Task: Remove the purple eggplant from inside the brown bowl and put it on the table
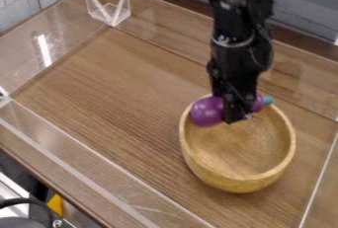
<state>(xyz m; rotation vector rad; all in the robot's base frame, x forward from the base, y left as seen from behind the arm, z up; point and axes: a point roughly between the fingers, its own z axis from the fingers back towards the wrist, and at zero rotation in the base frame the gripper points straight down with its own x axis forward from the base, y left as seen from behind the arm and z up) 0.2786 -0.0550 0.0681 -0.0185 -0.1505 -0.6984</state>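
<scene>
The purple eggplant (207, 112) hangs just above the far left rim of the brown bowl (199, 158), its teal stem cap pointing right. My gripper (235, 114) points straight down and is shut on the eggplant's middle, its black fingers hiding part of it. The bowl's inside shows only bare wood. The bowl stands on the wood-grain table (119, 84), towards the right side.
Clear acrylic walls (53, 35) run around the table's edges. A small clear acrylic stand (109, 5) sits at the back left. The black arm rises from the gripper towards the top of the frame.
</scene>
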